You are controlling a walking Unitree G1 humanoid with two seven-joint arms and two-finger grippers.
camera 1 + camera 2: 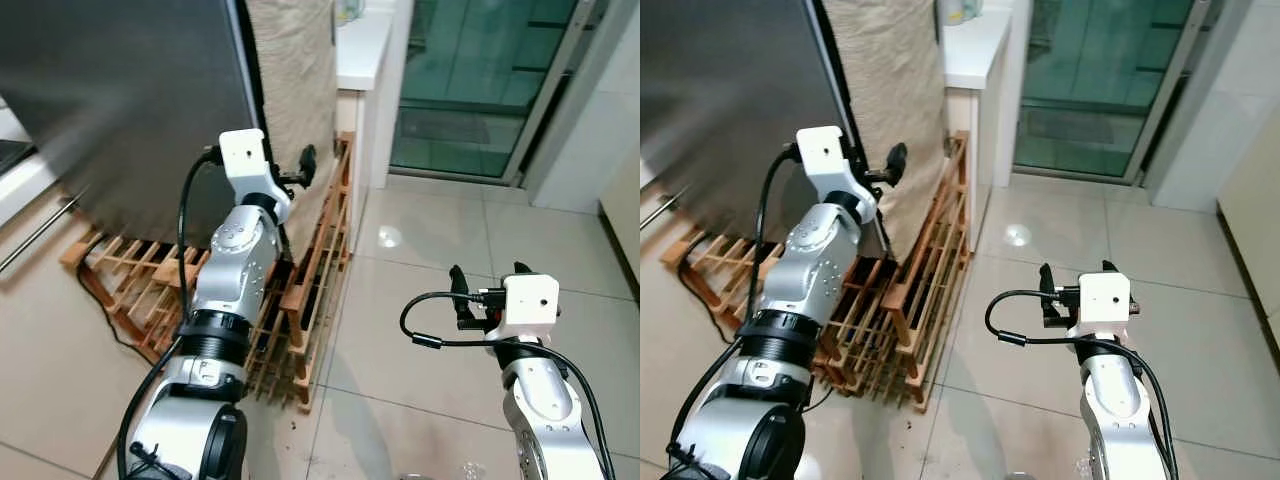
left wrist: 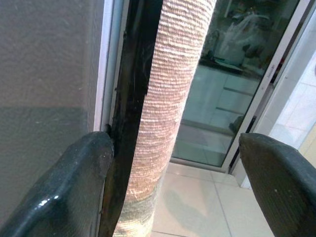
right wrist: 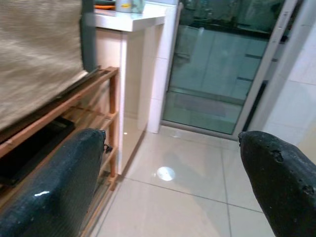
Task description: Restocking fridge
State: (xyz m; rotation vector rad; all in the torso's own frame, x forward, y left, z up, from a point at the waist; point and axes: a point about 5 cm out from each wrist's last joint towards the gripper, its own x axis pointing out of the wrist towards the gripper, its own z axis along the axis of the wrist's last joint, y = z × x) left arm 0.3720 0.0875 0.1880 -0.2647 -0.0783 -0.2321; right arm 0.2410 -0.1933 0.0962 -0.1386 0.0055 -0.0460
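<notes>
The fridge's dark grey door (image 1: 120, 100) fills the upper left, with a black strip (image 2: 133, 98) running down its edge. A beige woven cloth (image 1: 295, 70) hangs over the fridge side next to that strip. My left gripper (image 1: 297, 172) is raised at the door's edge and stands open. In the left wrist view one of its fingers (image 2: 74, 187) touches the black strip, while the other is out in the air. My right gripper (image 1: 488, 278) is open and holds nothing, low over the tiled floor to the right.
A wooden slatted rack (image 1: 315, 270) lies under and beside the fridge, with a black cable (image 1: 100, 310) on the floor at its left. A white counter (image 1: 360, 45) stands behind, and a glass sliding door (image 1: 480, 80) lies beyond it. Tiled floor (image 1: 420, 250) stretches to the right.
</notes>
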